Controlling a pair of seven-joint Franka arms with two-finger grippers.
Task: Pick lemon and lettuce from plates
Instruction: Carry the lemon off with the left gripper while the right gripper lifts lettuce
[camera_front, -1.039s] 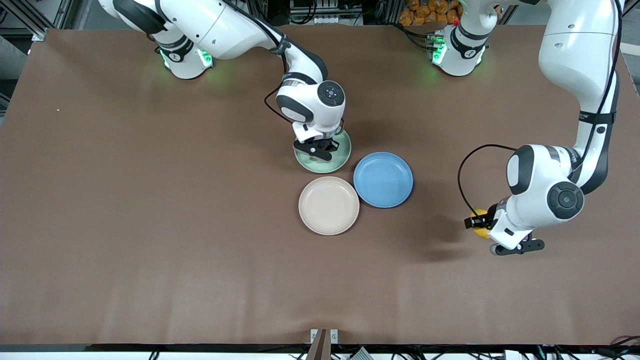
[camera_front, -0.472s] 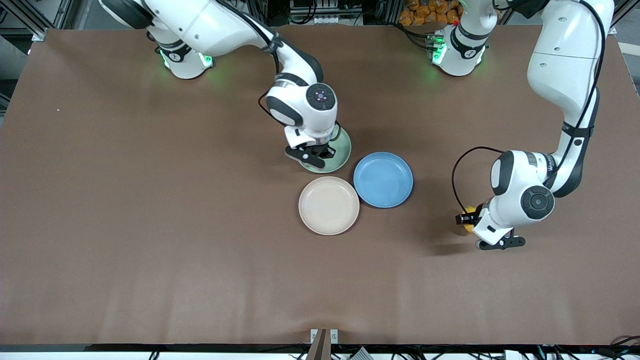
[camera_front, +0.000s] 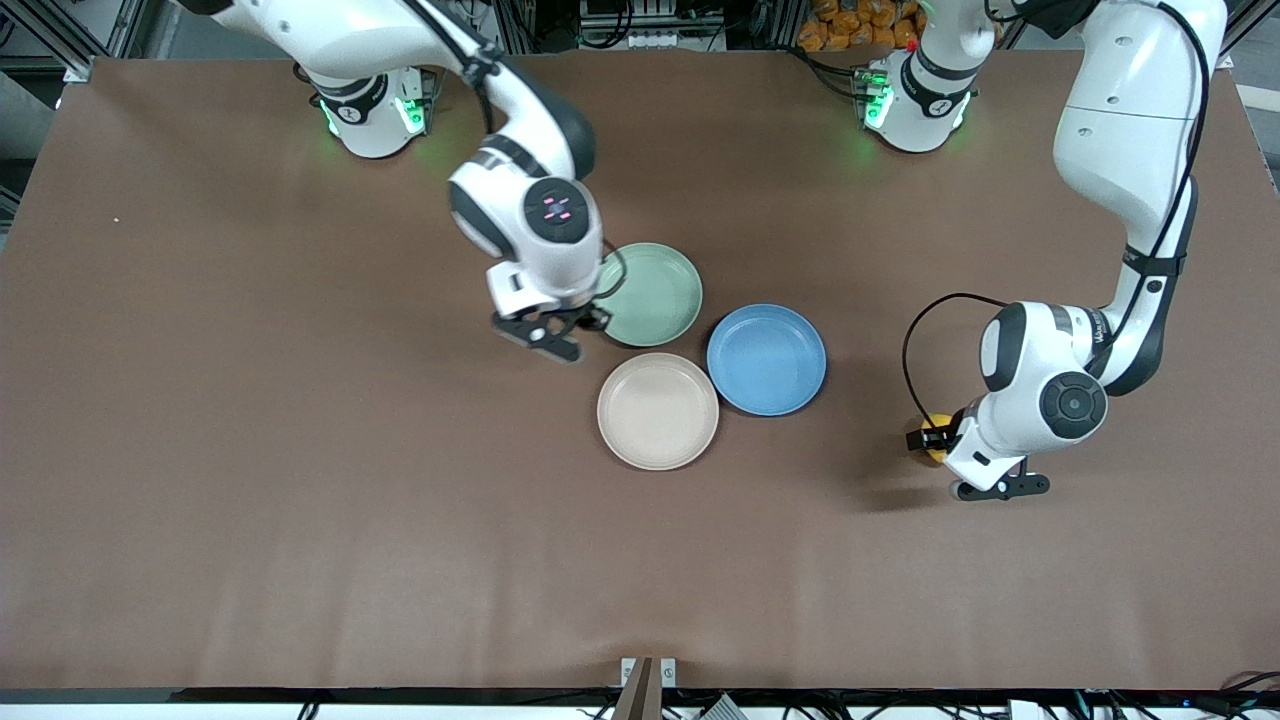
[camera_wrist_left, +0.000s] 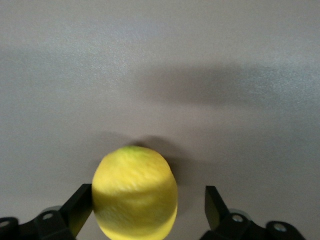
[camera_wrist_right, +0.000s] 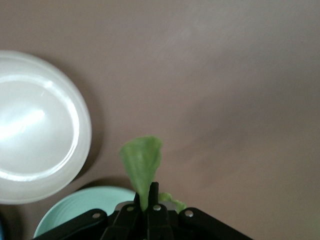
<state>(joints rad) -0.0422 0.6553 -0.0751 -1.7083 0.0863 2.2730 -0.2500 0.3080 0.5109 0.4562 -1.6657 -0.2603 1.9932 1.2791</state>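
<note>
My right gripper is shut on the lettuce, a green leaf that sticks out past its fingertips. It hangs over bare table beside the mint plate, toward the right arm's end. The lettuce is hidden in the front view. The mint plate and the cream plate hold nothing. My left gripper is low at the table toward the left arm's end. The yellow lemon lies between its open jaws, against one finger, with a gap to the other. The lemon also shows in the front view.
A blue plate with nothing on it lies beside the mint and cream plates, toward the left arm's end. In the right wrist view the cream plate and the mint plate's rim show near the gripper.
My right gripper has lifted off the mint plate with the lettuce and moved toward the right arm's end. My left gripper with the lemon has come down and shifted slightly toward the plates.
</note>
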